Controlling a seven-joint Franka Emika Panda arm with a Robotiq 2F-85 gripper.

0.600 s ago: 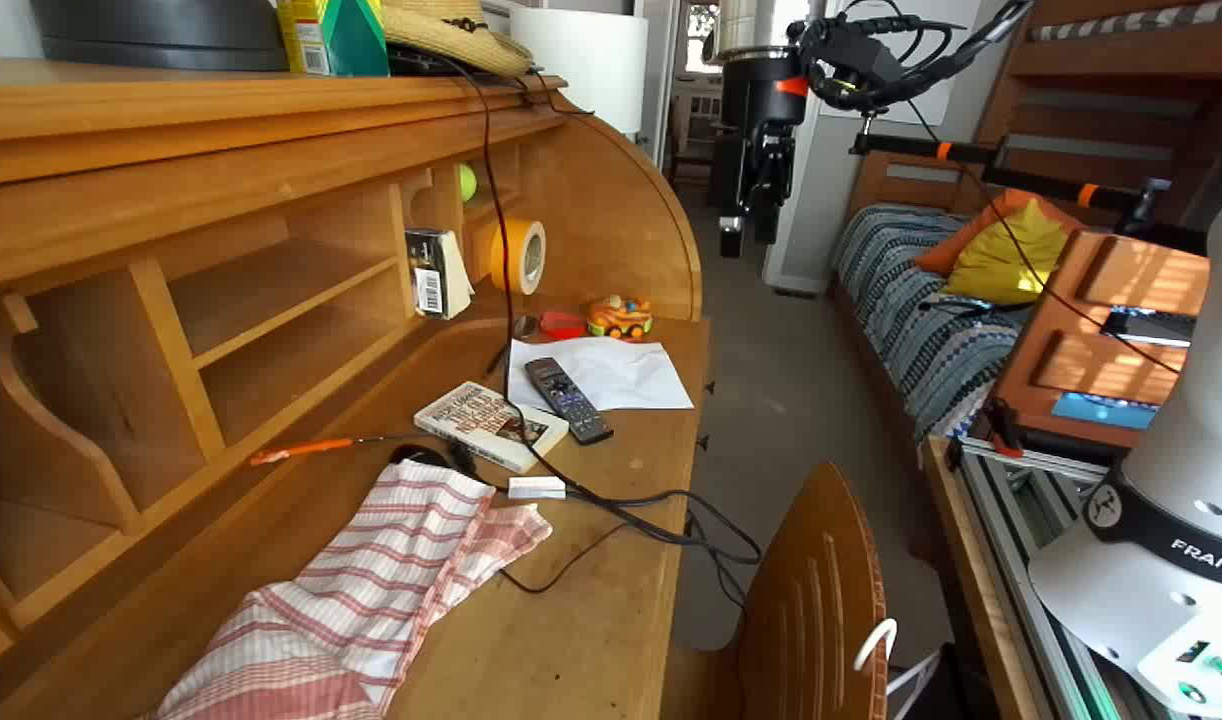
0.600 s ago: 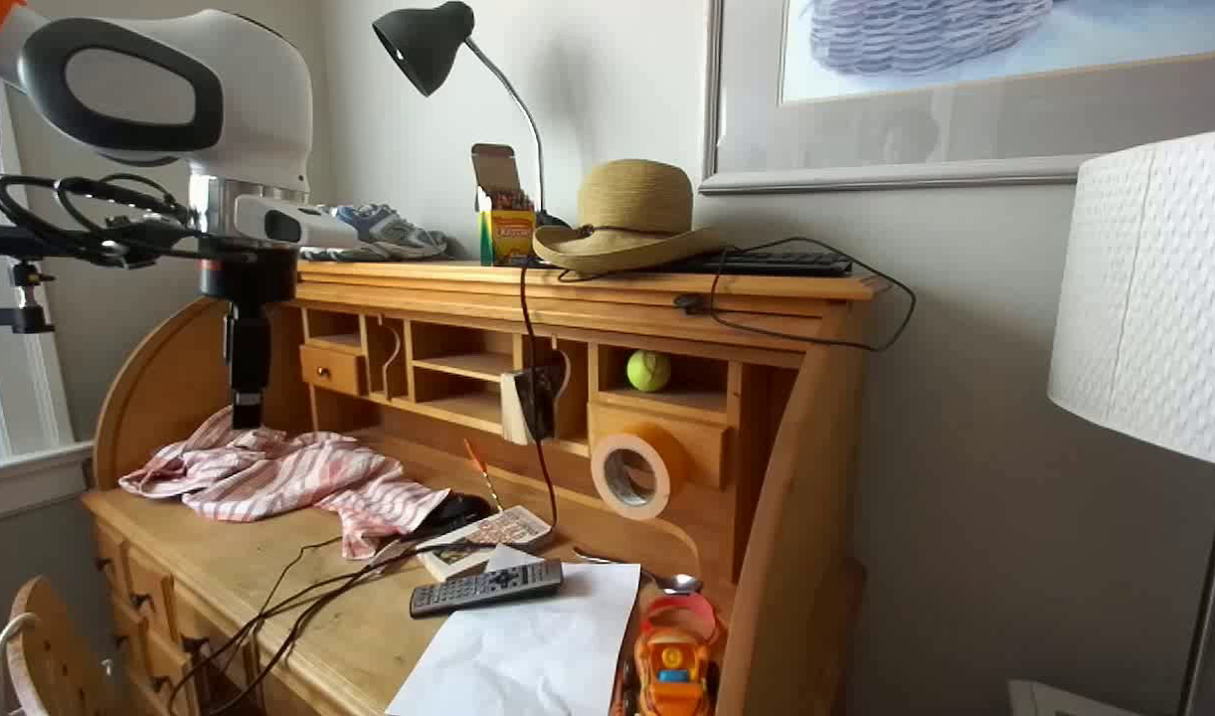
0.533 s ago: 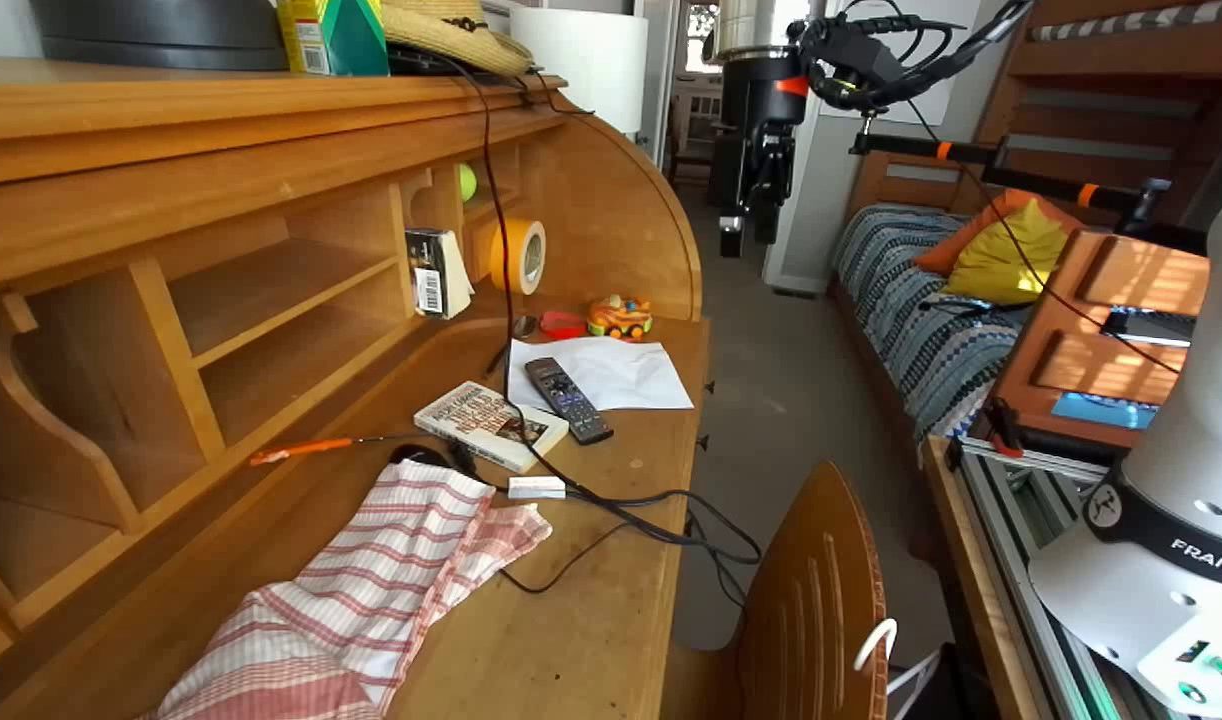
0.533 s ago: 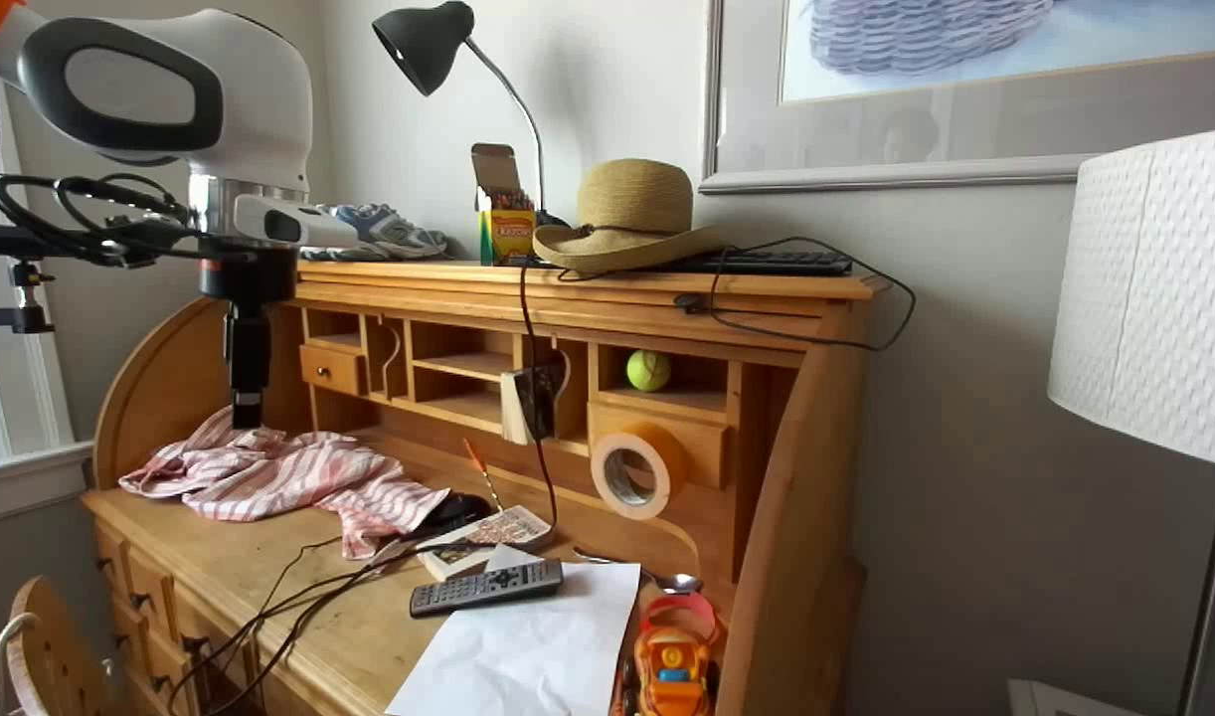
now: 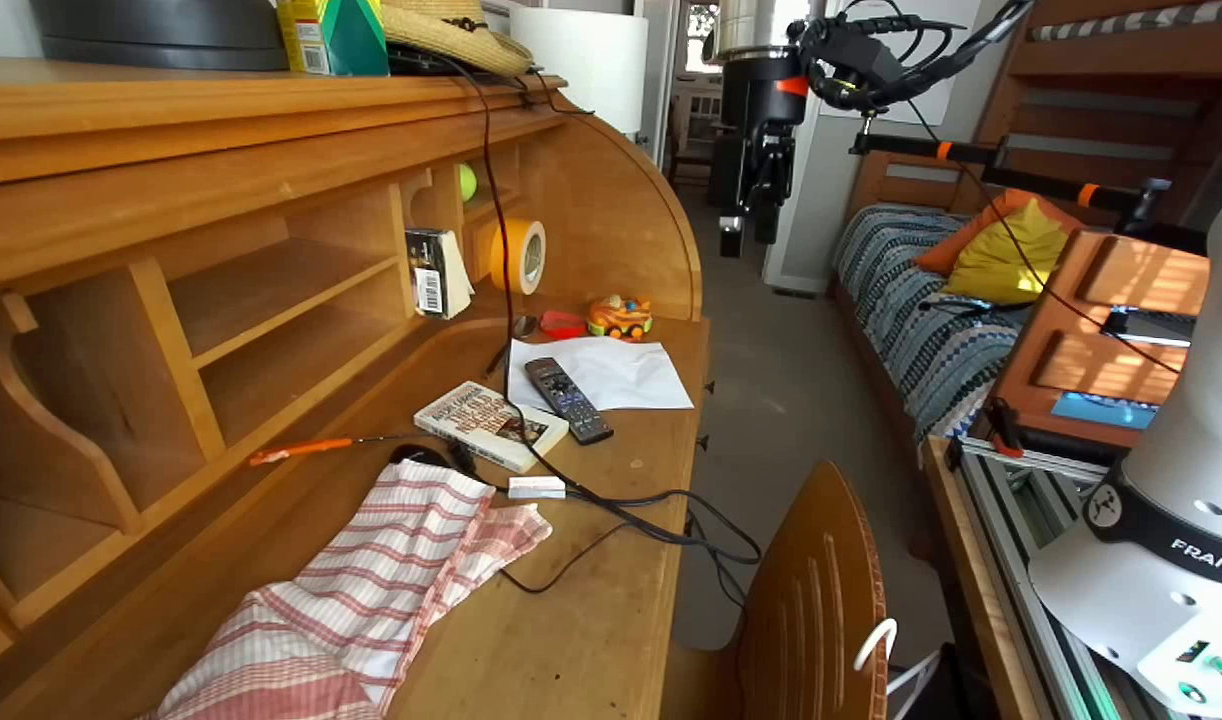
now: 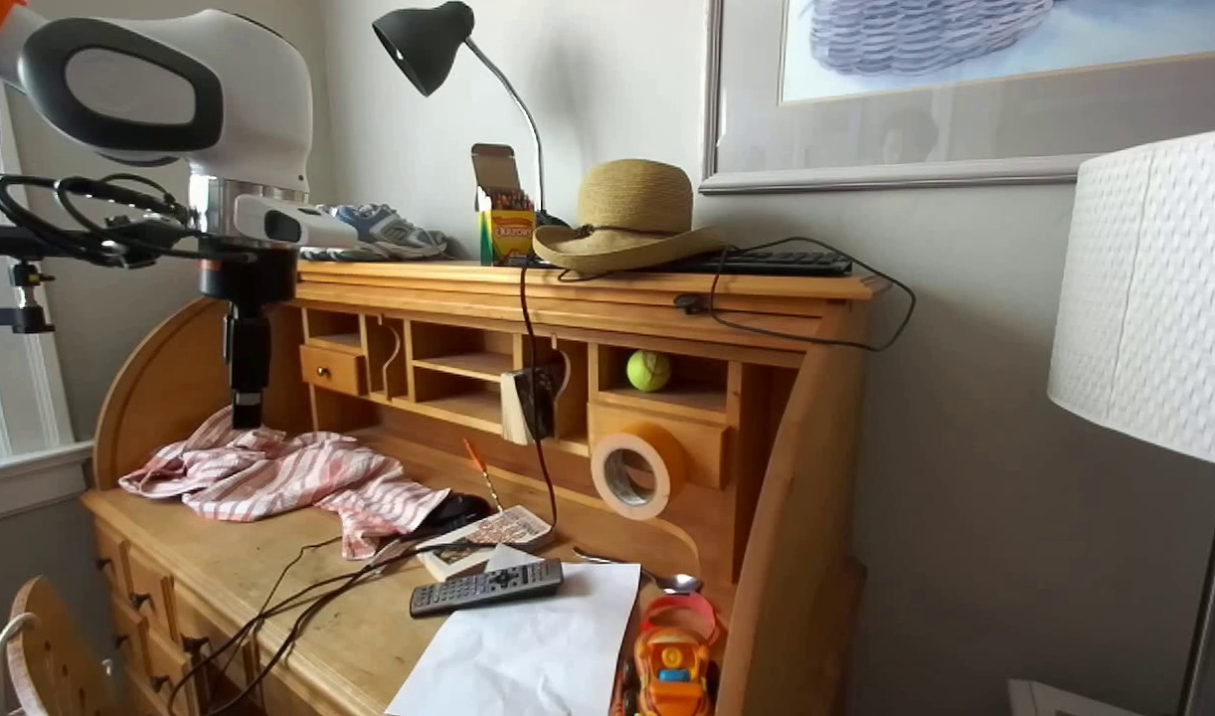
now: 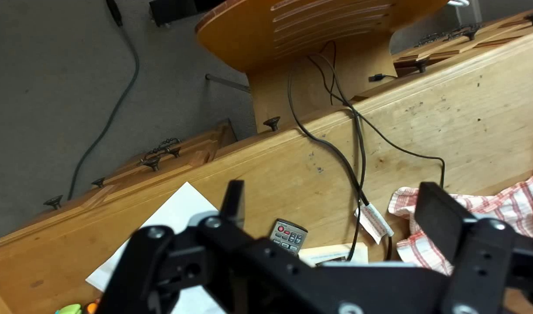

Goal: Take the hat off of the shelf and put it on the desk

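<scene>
Indoors, wooden desk [image 6: 255,552] set before a pale wall [image 6: 612,89]; chair [image 5: 811,600] at its front edge, then a strip of floor [image 5: 801,400] and a bed [image 5: 896,310]. White lamp [image 6: 1154,288] past one end.

Arm [image 6: 260,94] raised, wrist turned down, gripper [image 7: 336,211] hanging well apart from the straw hat [image 6: 635,204]. Jaws spread wide; in the wrist view desk top, cables [image 7: 360,192] and part of a book [image 7: 323,254] show between them.

Hat sits on the shelf [image 6: 419,270] toward the white-lamp end, crown up, brim at the front edge. Crowding it: crayon box [image 6: 513,239] just beside the brim, keyboard [image 6: 791,262] partly behind it, a cord [image 5: 488,150] dropping over the shelf's front edge. Farther along, shoes [image 6: 384,231] and a black desk lamp [image 6: 427,50].

Desk below: checked cloth [image 5: 341,590] across the end away from the white lamp, remote [image 6: 486,589] overlapping a paper sheet [image 6: 528,646] and just beside the book, toy car [image 6: 672,671] at the white-lamp end. Cables trail over the front edge.
</scene>
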